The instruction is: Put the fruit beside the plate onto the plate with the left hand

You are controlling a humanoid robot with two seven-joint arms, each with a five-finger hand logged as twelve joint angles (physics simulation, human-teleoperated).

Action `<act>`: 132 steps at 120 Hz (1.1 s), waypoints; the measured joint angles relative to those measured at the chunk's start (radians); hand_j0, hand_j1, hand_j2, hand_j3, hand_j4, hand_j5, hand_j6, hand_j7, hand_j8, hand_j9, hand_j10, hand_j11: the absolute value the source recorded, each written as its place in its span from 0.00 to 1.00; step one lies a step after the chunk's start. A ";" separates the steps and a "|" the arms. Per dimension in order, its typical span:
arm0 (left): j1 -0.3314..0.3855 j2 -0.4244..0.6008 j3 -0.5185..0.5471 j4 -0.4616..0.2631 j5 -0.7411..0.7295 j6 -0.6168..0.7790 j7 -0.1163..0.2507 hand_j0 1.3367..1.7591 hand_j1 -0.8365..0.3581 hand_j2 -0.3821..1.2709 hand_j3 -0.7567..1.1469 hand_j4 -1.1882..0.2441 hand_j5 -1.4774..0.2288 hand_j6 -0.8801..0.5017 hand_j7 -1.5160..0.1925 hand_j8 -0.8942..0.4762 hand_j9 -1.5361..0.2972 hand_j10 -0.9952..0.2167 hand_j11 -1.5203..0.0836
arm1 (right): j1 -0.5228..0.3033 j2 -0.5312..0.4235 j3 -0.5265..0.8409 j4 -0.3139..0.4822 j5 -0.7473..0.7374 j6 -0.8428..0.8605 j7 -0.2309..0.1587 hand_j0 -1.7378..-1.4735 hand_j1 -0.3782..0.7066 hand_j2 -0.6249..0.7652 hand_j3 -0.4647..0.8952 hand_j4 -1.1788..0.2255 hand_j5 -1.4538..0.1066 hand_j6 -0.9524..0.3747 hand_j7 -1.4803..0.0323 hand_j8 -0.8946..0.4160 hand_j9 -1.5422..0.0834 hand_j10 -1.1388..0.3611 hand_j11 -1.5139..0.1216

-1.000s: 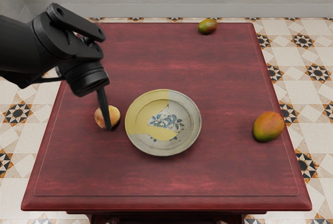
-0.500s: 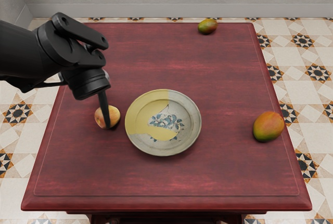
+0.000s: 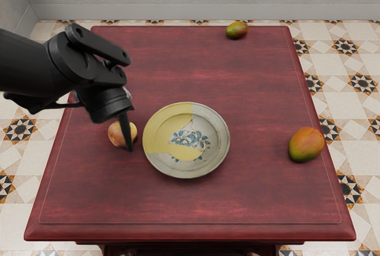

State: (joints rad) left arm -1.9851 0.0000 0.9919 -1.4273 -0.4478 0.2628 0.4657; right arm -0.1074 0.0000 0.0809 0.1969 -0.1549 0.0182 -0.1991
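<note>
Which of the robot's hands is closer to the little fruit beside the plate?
Left. The left hand hangs over the fruit, partly hiding it; the right hand is out of view.

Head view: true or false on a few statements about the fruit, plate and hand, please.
The small yellow fruit lies on the table, left of the plate. True.
The plate holds a mango. False: nothing lies on it; the far mango and the right mango sit on the table.
The left hand is above the small yellow fruit. True.
The right arm reaches over the plate. False: it is out of view.
</note>
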 joint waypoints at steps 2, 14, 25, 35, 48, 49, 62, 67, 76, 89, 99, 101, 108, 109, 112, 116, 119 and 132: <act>0.000 0.000 -0.003 -0.005 0.000 0.003 0.000 0.76 0.81 0.25 0.40 0.70 0.73 0.51 0.75 0.52 0.71 0.67 0.80 | 0.000 0.000 0.000 0.000 0.000 0.000 0.000 0.30 0.05 0.45 0.34 0.82 0.91 0.70 0.96 0.67 0.93 0.74 0.91; 0.006 0.000 -0.014 -0.026 0.000 0.019 0.001 0.76 0.81 0.25 0.40 0.70 0.73 0.50 0.75 0.52 0.71 0.67 0.80 | 0.000 0.000 0.000 0.000 0.000 0.000 0.000 0.30 0.05 0.45 0.34 0.82 0.91 0.70 0.96 0.67 0.93 0.74 0.91; 0.008 0.000 -0.017 -0.035 -0.001 0.031 0.002 0.76 0.81 0.25 0.40 0.70 0.72 0.50 0.75 0.52 0.71 0.67 0.80 | 0.000 0.000 0.000 0.000 0.000 0.000 0.000 0.30 0.05 0.45 0.34 0.82 0.91 0.70 0.96 0.67 0.93 0.74 0.91; 0.011 0.000 -0.016 -0.038 -0.004 0.056 0.002 0.76 0.80 0.25 0.40 0.70 0.72 0.50 0.75 0.52 0.71 0.67 0.80 | 0.000 0.000 0.000 0.000 0.000 0.000 0.000 0.30 0.05 0.45 0.34 0.82 0.91 0.70 0.96 0.67 0.93 0.74 0.91; 0.012 0.000 -0.014 -0.039 -0.005 0.072 0.002 0.76 0.80 0.25 0.40 0.70 0.72 0.50 0.74 0.51 0.70 0.66 0.79 | 0.000 0.000 0.000 0.000 0.000 0.000 0.000 0.30 0.05 0.45 0.34 0.82 0.91 0.70 0.96 0.67 0.93 0.74 0.91; 0.013 0.000 -0.013 -0.040 -0.005 0.074 0.002 0.76 0.80 0.25 0.40 0.70 0.72 0.50 0.74 0.51 0.70 0.66 0.79 | 0.000 0.000 0.000 0.000 0.000 0.000 0.000 0.30 0.05 0.45 0.34 0.82 0.91 0.70 0.96 0.67 0.93 0.74 0.91; 0.020 0.000 -0.012 -0.040 -0.005 0.099 0.002 0.76 0.78 0.26 0.40 0.68 0.71 0.48 0.73 0.50 0.69 0.65 0.78 | 0.000 0.000 0.000 0.000 0.000 0.000 0.000 0.30 0.05 0.45 0.34 0.82 0.91 0.70 0.96 0.67 0.93 0.74 0.91; 0.021 0.000 -0.012 -0.040 -0.004 0.104 0.002 0.76 0.77 0.26 0.40 0.68 0.70 0.48 0.72 0.49 0.68 0.64 0.77 | 0.000 0.000 0.000 0.000 0.000 0.000 0.000 0.30 0.05 0.45 0.34 0.82 0.91 0.70 0.96 0.67 0.93 0.74 0.91; 0.025 0.000 -0.012 -0.040 -0.003 0.109 0.002 0.76 0.76 0.26 0.40 0.67 0.69 0.47 0.71 0.48 0.67 0.63 0.76 | 0.000 0.000 0.000 0.000 0.000 0.000 0.000 0.30 0.05 0.45 0.34 0.82 0.91 0.70 0.96 0.67 0.93 0.74 0.91; 0.026 0.000 -0.012 -0.039 -0.003 0.123 0.002 0.76 0.74 0.26 0.40 0.66 0.68 0.46 0.70 0.47 0.66 0.62 0.75 | 0.000 0.000 0.000 0.000 0.000 0.000 0.000 0.30 0.05 0.45 0.34 0.82 0.91 0.70 0.96 0.67 0.93 0.74 0.91; 0.051 0.000 -0.012 -0.039 -0.003 0.149 0.003 0.76 0.74 0.26 0.40 0.65 0.67 0.45 0.69 0.47 0.66 0.61 0.74 | 0.000 0.000 0.000 0.000 0.000 0.000 0.000 0.30 0.05 0.45 0.34 0.82 0.91 0.70 0.96 0.67 0.93 0.74 0.91; 0.056 0.000 -0.011 -0.039 -0.003 0.158 0.003 0.76 0.74 0.26 0.40 0.65 0.67 0.45 0.69 0.47 0.66 0.61 0.74 | 0.000 0.000 0.000 0.000 0.000 0.000 0.000 0.30 0.05 0.45 0.34 0.82 0.91 0.70 0.96 0.67 0.93 0.74 0.91; 0.059 0.000 -0.011 -0.039 -0.002 0.179 0.004 0.76 0.73 0.26 0.40 0.65 0.67 0.45 0.69 0.46 0.65 0.61 0.74 | 0.000 0.000 0.000 0.000 0.000 0.000 0.000 0.30 0.05 0.45 0.34 0.82 0.91 0.70 0.96 0.67 0.93 0.74 0.91; 0.060 0.000 -0.011 -0.039 -0.002 0.181 0.004 0.76 0.73 0.26 0.40 0.65 0.67 0.45 0.69 0.46 0.65 0.61 0.74 | 0.000 0.000 0.000 0.000 0.000 0.000 0.000 0.30 0.05 0.45 0.34 0.82 0.91 0.70 0.96 0.67 0.93 0.74 0.91; 0.060 0.000 -0.011 -0.039 -0.002 0.187 0.004 0.76 0.73 0.26 0.40 0.65 0.67 0.45 0.69 0.46 0.65 0.61 0.74 | 0.000 0.000 0.000 0.000 0.000 0.000 0.000 0.30 0.05 0.45 0.34 0.82 0.91 0.70 0.96 0.67 0.93 0.74 0.91; 0.060 0.000 -0.011 -0.039 -0.002 0.193 0.005 0.76 0.73 0.26 0.40 0.65 0.67 0.45 0.69 0.46 0.65 0.61 0.74 | 0.000 0.000 0.000 0.000 0.000 0.000 0.000 0.30 0.05 0.45 0.34 0.82 0.91 0.70 0.96 0.67 0.93 0.74 0.91; 0.060 0.000 -0.011 -0.039 -0.002 0.196 0.005 0.76 0.73 0.26 0.40 0.65 0.67 0.45 0.69 0.46 0.65 0.61 0.74 | 0.000 0.000 0.000 0.000 0.000 0.000 0.000 0.30 0.05 0.45 0.34 0.82 0.91 0.70 0.96 0.67 0.93 0.74 0.91; 0.061 0.000 -0.011 -0.039 -0.001 0.204 0.005 0.76 0.73 0.26 0.40 0.65 0.66 0.45 0.69 0.46 0.65 0.60 0.73 | 0.000 0.000 0.000 0.000 0.000 0.000 0.000 0.30 0.05 0.45 0.34 0.82 0.91 0.70 0.96 0.67 0.93 0.74 0.91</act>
State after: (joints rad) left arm -1.9237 0.0000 0.9806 -1.4664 -0.4492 0.4668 0.4707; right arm -0.1074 0.0000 0.0808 0.1967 -0.1549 0.0184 -0.1991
